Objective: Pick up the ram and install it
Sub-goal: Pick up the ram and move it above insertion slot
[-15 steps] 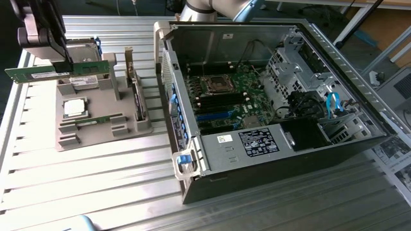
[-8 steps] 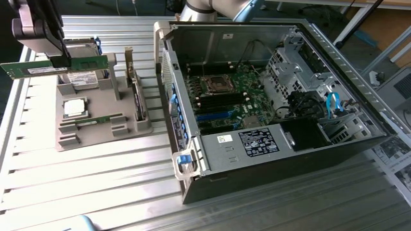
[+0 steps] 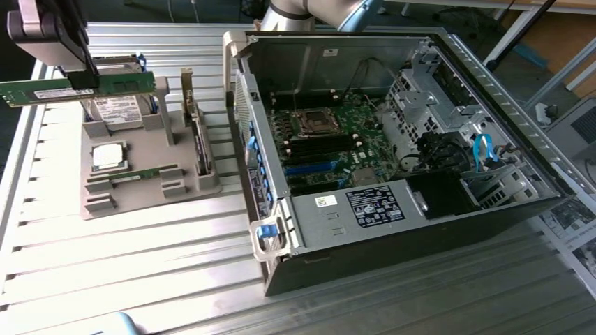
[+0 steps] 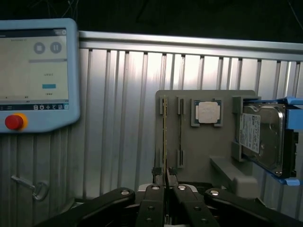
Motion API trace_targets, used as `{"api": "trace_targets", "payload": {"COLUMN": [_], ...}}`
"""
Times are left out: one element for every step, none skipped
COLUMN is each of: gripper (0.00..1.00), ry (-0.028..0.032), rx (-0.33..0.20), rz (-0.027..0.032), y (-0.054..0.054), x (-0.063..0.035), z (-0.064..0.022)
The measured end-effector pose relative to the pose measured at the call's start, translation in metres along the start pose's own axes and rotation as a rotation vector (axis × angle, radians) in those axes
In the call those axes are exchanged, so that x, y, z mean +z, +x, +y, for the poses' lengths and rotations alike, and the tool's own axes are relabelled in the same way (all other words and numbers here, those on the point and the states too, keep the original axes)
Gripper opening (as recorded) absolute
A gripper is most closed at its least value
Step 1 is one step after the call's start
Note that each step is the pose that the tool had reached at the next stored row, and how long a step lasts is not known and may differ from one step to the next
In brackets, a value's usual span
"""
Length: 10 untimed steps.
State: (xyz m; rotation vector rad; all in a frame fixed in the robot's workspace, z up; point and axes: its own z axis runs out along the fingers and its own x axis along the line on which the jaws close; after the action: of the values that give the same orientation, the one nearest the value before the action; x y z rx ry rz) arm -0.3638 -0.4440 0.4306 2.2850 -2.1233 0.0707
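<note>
My gripper (image 3: 83, 81) hangs above the grey parts tray (image 3: 139, 199) at the exterior view's upper left, shut on the ram (image 3: 56, 89), a long green stick held level and clear of the tray. In the wrist view the same ram (image 4: 164, 137) shows edge-on, pinched between the fingertips of the gripper (image 4: 165, 178). A second green stick (image 3: 139, 174) lies in its holders on the tray. To the exterior view's right the open computer case (image 3: 437, 209) exposes the motherboard (image 3: 359, 129) with its dark memory slots (image 3: 322, 148).
The tray also holds a square silver processor (image 3: 107, 155) and a hard drive (image 3: 116, 108) with a white label. A teach pendant (image 4: 33, 75) with a red button lies on the ribbed metal table (image 3: 139, 272). The case's raised side wall (image 3: 244, 105) stands between tray and motherboard.
</note>
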Motion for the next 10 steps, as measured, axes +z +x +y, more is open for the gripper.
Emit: {"api": "trace_targets", "payload": {"gripper": [0.13,0.13,0.13,0.13,0.13,0.13,0.13,0.13,0.13,0.13], "ry": [0.0001,0.0,0.0001,0.0,0.0,0.0,0.0,0.0,0.0,0.0001], "rx": [0.0,0.0,0.0,0.0,0.0,0.0,0.0,0.0,0.0,0.0], "rz": [-0.0001,0.0,-0.0001,0.0,0.0,0.0,-0.0001,0.0,0.0,-0.0001], "y": [0.0,0.0,0.0,0.0,0.0,0.0,0.0,0.001,0.001,0.001], "x": [-0.0014,-0.003,-0.0043,-0.006,-0.0072,-0.0085,-0.0098,-0.011,-0.0122,-0.0138], "z": [0.0,0.0,0.0,-0.0001,-0.0001,-0.0001,-0.0001,-0.0001,-0.0002,-0.0002]}}
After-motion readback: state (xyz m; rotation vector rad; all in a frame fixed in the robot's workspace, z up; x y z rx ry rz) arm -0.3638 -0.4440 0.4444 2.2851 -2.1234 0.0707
